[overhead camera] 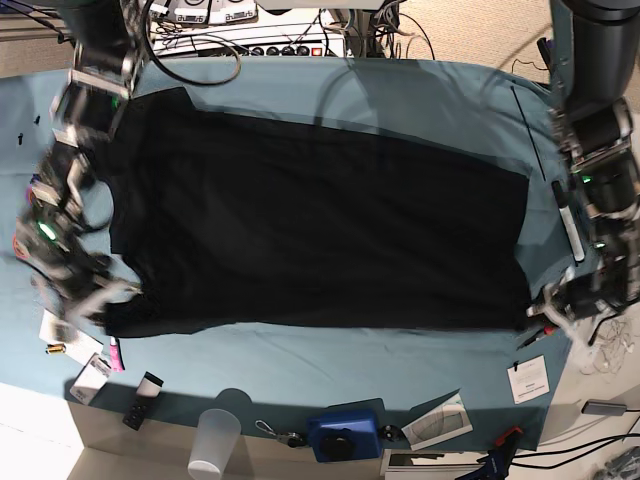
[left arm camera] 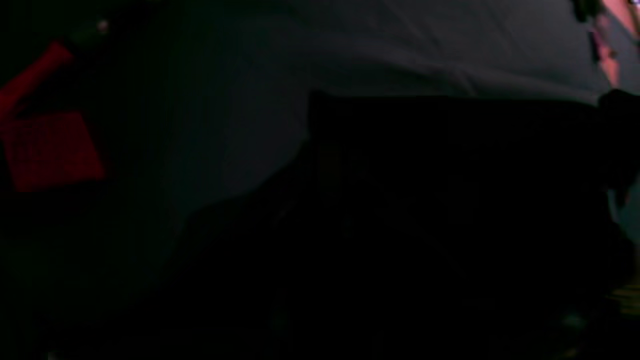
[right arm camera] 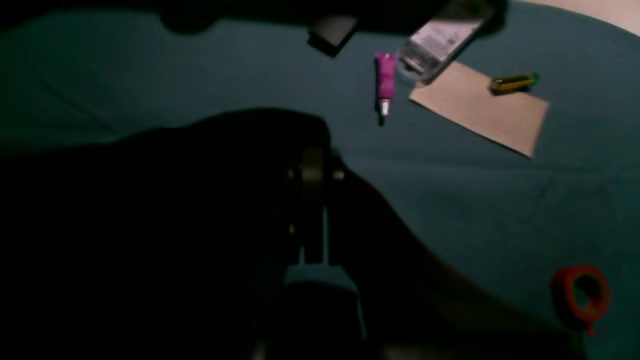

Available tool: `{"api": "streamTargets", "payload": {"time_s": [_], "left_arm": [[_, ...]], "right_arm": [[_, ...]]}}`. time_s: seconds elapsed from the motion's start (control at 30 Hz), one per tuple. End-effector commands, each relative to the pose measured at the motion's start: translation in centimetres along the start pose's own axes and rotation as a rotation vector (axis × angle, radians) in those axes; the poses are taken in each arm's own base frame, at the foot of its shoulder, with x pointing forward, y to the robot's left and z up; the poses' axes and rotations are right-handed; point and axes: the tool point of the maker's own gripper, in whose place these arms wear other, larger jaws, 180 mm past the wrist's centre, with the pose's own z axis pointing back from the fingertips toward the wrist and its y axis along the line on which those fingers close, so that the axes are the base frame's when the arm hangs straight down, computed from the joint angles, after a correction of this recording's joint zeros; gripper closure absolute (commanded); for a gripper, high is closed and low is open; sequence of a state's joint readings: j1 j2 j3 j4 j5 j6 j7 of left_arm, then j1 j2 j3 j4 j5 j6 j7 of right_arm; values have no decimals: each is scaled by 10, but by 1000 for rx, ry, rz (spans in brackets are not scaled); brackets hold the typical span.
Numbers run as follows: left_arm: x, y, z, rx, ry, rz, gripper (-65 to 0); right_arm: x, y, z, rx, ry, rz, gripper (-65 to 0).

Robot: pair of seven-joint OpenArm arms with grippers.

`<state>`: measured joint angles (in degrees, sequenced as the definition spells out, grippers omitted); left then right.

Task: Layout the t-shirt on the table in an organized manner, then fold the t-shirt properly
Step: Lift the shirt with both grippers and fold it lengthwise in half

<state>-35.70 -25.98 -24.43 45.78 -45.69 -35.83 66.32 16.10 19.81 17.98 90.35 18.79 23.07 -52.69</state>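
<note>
The black t-shirt (overhead camera: 320,230) lies spread wide and mostly flat across the teal table (overhead camera: 440,100), plain side up, with no print showing. My right gripper (overhead camera: 98,300) is at its near-left corner, blurred by motion. In the right wrist view the fingers (right arm camera: 314,215) are shut, with black cloth (right arm camera: 150,225) bunched over and around them. My left gripper (overhead camera: 550,308) is shut at the shirt's near-right corner. The left wrist view is very dark, and raised black cloth (left arm camera: 425,210) fills its lower half and hides the fingertips.
Along the near edge stand a clear plastic cup (overhead camera: 215,440), a blue device (overhead camera: 345,435) and a white card (overhead camera: 528,380). Near my right gripper lie a purple tube (right arm camera: 385,80), a tan card (right arm camera: 482,107) and a red tape roll (right arm camera: 580,295). A red object (left arm camera: 50,150) shows in the left wrist view.
</note>
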Motion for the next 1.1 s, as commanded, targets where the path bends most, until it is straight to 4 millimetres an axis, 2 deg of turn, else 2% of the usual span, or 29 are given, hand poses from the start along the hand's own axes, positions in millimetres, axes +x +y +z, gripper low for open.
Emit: {"api": "streamTargets", "payload": {"time_s": [0.0,0.2,0.4,0.57,0.67,0.83,0.97,1.07], "left_arm": [[26,-6,14,-26,-66,-18,0],[4,-29,16,-172,9,12,0],[-2,-42,22,-237,-13,28,0],[-29,-44,32,-178,18,-67,0],[-49,-43,43,-79,58,-143,0],[-53,-50,60,105,-6,-298,0],[-64,-60,56,144,-36,-329,0],[-77,-60,51,140,-22,-283,0]], "right_arm": [[26,-6,12,-4,-77,9,0],[24,3,42,24,-89,39,0],[2,7,60,46,-60,22,0],[-15,-6,75,3,-36,20,0],[-20,-13,83,-21,-32,21,0],[-33,-13,90,-28,9,31,0],[-50,-12,92,-24,54,34,0],[-66,-10,96,-19,98,36,0]]}}
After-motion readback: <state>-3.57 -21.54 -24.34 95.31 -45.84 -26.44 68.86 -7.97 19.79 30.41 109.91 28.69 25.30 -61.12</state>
